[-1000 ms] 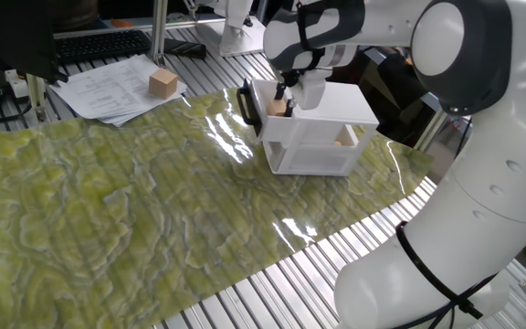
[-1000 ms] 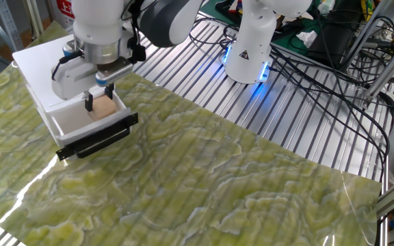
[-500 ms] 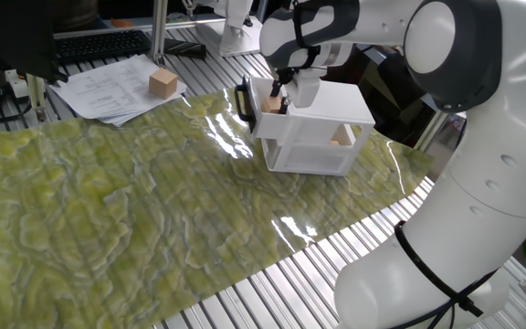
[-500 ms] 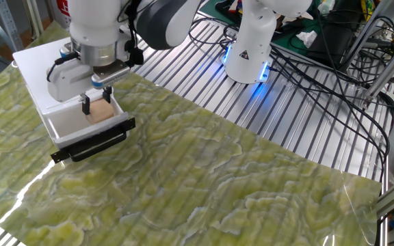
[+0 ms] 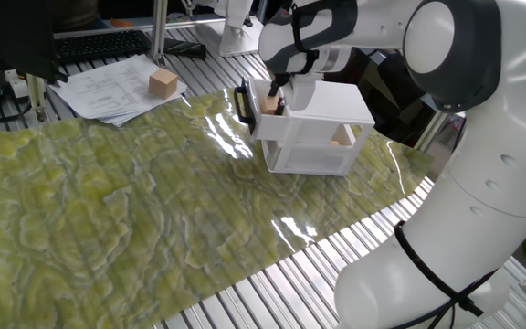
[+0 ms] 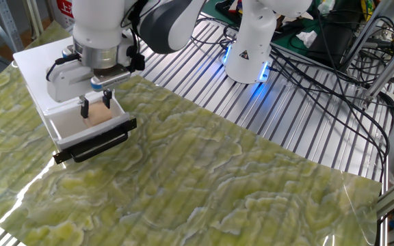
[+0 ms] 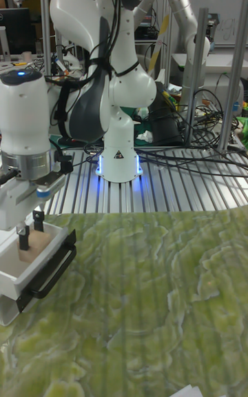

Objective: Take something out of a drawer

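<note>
So compared with a second ago the gripper (image 6: 95,102) sits a touch lower and the cube (image 6: 100,113) seems to have come down with it, though the change since half a second ago is tiny; the drawer (image 6: 81,127) is about as far out as it was. Starting nearest the tall fixed view: the drawer's black bar handle (image 7: 49,265) faces the camera, and behind it the white tray is pulled out of the cabinet (image 6: 40,65), open on top. The only thing I can see in it is the small tan cube (image 7: 30,243), and I can't tell whether it's resting on the drawer floor or just off it. The two black fingers (image 7: 37,218) come straight down on either side of the cube, set narrow, apparently pinching it, one pad on each side face. In one fixed view the cube (image 5: 271,104) shows at the drawer's rim, right under the gripper (image 5: 278,92), and the lower compartment of the cabinet (image 5: 325,133) has another tan piece (image 5: 341,139) in it. Further back in that view, a bigger tan wooden block (image 5: 163,83) sits on some printed papers (image 5: 112,89), well apart from the cabinet, off the green marbled mat (image 5: 135,210).
</note>
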Controlling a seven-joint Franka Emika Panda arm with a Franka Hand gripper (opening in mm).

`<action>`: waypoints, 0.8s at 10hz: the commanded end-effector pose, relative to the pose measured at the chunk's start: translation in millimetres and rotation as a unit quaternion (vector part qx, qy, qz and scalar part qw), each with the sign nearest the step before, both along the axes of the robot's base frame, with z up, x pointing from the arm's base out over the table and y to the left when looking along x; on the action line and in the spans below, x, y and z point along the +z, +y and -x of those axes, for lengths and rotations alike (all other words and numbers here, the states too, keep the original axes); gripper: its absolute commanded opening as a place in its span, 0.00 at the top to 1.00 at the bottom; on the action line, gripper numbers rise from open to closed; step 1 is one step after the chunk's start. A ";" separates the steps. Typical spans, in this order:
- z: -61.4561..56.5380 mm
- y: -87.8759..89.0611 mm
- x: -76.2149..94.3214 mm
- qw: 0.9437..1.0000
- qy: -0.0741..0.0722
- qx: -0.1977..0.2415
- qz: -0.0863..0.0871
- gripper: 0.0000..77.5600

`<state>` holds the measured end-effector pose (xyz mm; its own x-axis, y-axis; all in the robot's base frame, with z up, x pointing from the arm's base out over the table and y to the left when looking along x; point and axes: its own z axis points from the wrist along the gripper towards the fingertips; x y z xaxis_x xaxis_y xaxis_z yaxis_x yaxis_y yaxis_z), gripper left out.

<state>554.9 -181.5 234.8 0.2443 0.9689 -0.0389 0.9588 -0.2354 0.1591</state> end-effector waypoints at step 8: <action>-6.0 9.0 35.8 0.999 0.031 0.010 0.009 0.98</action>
<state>562.0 -171.3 261.8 0.2387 0.9691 -0.0626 0.9659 -0.2304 0.1179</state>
